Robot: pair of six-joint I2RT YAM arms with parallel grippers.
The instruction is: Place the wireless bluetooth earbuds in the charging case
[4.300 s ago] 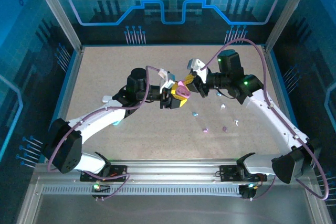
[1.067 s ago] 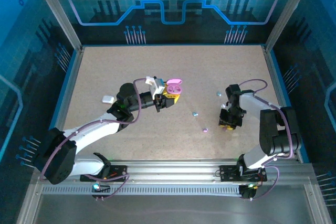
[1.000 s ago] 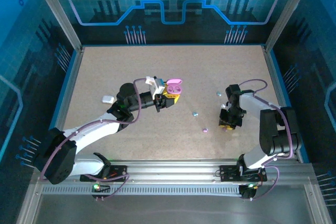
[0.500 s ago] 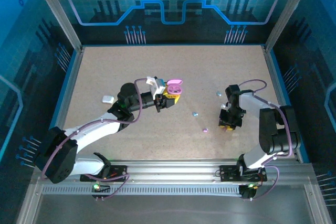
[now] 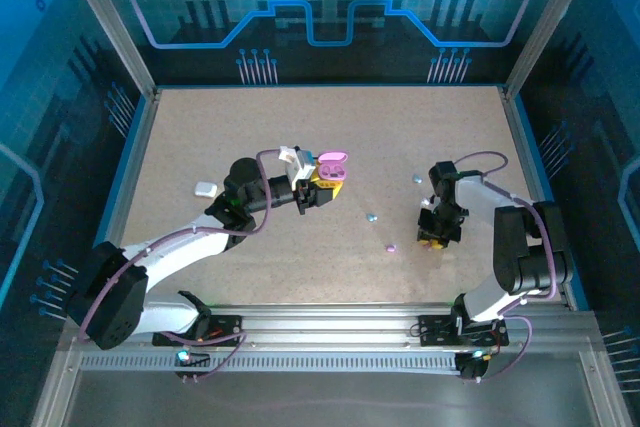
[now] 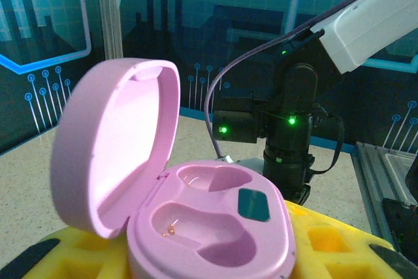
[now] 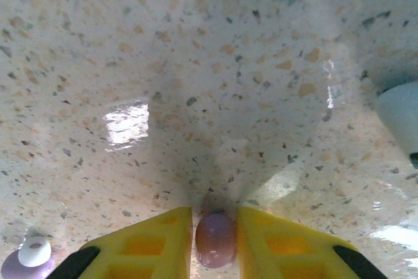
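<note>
Purple bud [image 7: 215,247] between the fingers of the part-open right gripper [image 5: 432,238], not yet pinched, low on the bench [image 7: 196,63]; could squirt out at lifting, being round and smooth, well apart from the open empty case [image 6: 209,227] clamped in the left gripper [image 5: 326,185].

The left fingers [image 5: 324,186] hold an open pink case [image 5: 333,162]; right fingers [image 5: 432,240] point at the table [image 5: 250,137].
</note>
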